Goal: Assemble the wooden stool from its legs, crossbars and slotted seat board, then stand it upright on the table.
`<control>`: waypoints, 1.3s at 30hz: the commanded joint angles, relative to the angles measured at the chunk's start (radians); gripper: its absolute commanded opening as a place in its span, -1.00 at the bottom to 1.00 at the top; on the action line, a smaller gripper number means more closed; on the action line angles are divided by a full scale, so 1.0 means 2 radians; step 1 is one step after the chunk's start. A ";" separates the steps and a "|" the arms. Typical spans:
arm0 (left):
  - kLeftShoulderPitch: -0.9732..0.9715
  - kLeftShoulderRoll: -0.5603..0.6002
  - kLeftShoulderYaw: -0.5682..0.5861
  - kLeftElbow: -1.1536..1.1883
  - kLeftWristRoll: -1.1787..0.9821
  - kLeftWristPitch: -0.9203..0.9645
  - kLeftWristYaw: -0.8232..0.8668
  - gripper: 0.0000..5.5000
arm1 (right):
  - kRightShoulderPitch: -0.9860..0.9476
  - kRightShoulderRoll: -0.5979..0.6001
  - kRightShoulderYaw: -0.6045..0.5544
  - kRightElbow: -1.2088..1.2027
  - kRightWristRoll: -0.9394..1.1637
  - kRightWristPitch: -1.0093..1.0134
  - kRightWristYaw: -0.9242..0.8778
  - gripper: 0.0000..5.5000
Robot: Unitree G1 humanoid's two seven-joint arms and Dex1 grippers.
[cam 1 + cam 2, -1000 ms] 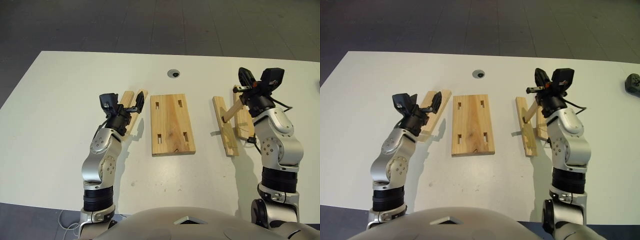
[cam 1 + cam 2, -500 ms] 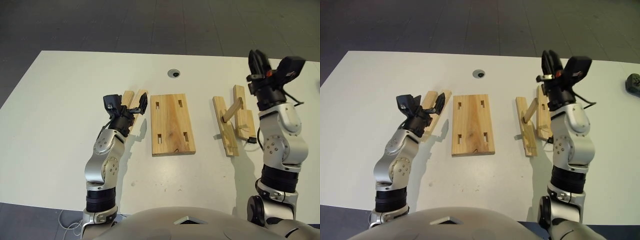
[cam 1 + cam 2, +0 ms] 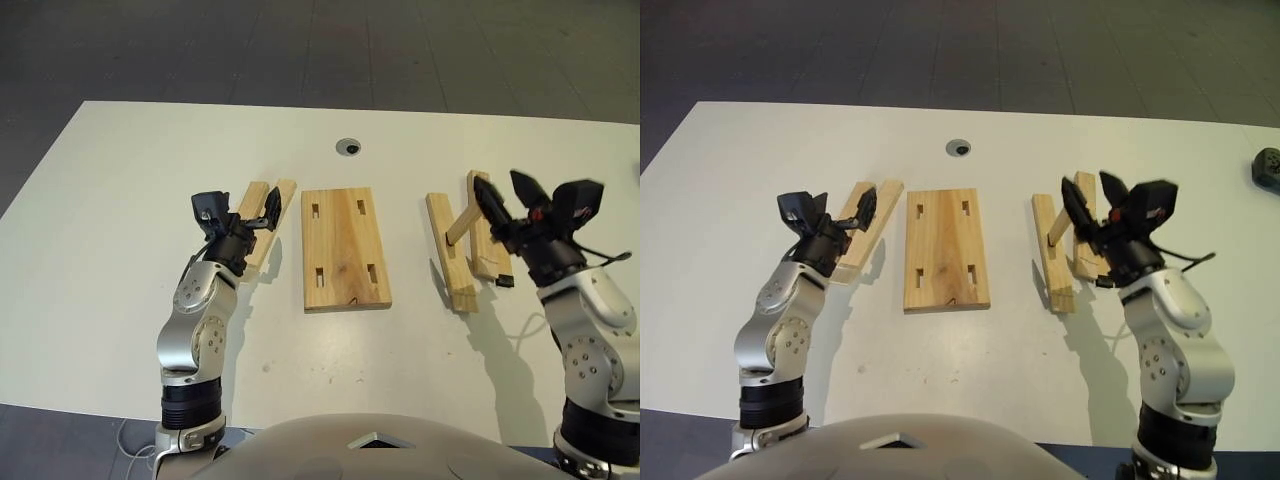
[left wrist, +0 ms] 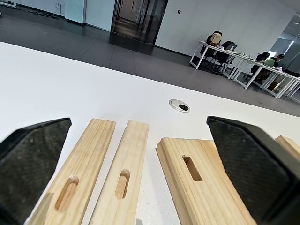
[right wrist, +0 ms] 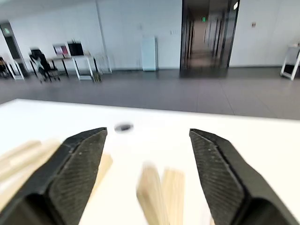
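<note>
The slotted seat board (image 3: 345,248) lay on the white table (image 3: 140,170) between the left gripper (image 3: 238,208), spread over two legs (image 4: 101,164), and the right gripper (image 3: 505,198), spread above joined legs (image 3: 450,255). A dark floor (image 3: 300,50) stretched beyond the table.

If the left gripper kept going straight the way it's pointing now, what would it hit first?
Probably nothing on the table: the open left gripper points level, well above the two slotted legs lying side by side. The seat board lies to their right, out of line.
</note>
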 commanded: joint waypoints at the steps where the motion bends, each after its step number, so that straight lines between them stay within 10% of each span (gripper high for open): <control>1: 0.003 0.005 0.002 -0.002 -0.002 0.010 -0.003 0.96 | 0.031 -0.026 0.035 0.008 -0.034 0.035 0.004 0.45; 10: 0.002 0.006 0.002 0.000 0.002 0.010 -0.001 0.96 | 0.049 -0.052 0.081 0.027 -0.067 0.087 0.022 0.95; 18: -0.003 0.006 -0.002 -0.001 0.008 0.012 0.004 0.96 | 0.056 -0.066 0.111 0.047 -0.097 0.136 0.025 0.95; 39: -0.012 0.005 0.002 0.003 0.012 0.016 0.008 0.96 | 0.018 -0.044 0.124 0.056 -0.141 0.124 0.000 -0.24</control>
